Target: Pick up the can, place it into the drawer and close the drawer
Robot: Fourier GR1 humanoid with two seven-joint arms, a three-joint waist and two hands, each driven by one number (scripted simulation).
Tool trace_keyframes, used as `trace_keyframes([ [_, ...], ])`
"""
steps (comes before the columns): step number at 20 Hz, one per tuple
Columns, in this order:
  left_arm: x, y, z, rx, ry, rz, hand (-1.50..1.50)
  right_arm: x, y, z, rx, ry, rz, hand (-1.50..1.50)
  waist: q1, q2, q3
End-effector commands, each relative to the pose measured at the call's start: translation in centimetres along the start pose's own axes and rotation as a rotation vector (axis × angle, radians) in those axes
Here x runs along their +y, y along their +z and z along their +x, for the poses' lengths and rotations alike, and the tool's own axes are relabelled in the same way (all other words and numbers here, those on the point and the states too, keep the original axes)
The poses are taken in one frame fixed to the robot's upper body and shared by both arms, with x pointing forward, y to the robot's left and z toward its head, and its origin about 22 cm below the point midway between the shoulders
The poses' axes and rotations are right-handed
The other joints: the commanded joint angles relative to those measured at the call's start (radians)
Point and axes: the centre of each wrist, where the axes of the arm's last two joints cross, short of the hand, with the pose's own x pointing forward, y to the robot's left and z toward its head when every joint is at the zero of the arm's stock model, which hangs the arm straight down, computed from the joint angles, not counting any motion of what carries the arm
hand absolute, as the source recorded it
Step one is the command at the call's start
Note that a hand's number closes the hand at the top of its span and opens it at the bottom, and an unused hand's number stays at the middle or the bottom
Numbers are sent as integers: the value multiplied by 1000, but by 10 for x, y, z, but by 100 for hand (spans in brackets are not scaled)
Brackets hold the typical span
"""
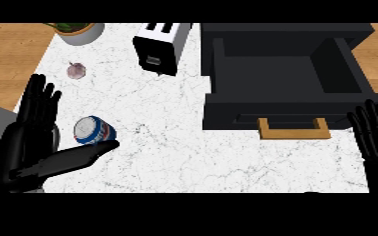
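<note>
The can (93, 129), blue and white with a red band, lies on the white marble counter at the lower left. My left hand (33, 140) is beside it with straight fingers pointing up and the thumb stretched out just below the can; it holds nothing. A black drawer (288, 77) stands pulled out at the upper right, and its inside shows nothing in it. Its wooden handle (294, 129) faces me. My right hand (365, 130) shows at the right edge, fingers up, just right of the drawer's front.
A black and white toaster (162, 46) stands at the top centre, left of the drawer. A small purplish garlic bulb (76, 70) lies at the upper left. A grey plant pot (80, 31) sits at the top left corner. A wooden surface borders the counter's left.
</note>
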Motion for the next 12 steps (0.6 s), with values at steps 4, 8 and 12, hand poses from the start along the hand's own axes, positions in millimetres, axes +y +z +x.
trace_keyframes([
  [4,12,-1,-43,18,8,4,-150,4,2,6,2,8,-18,-150,1,0,0],
  [8,8,-14,-46,19,-10,38,-150,-28,5,-6,9,4,-13,-150,-1,0,0],
  [12,9,-13,-54,28,-12,50,-150,-13,11,-7,0,-1,-6,-150,0,0,0],
])
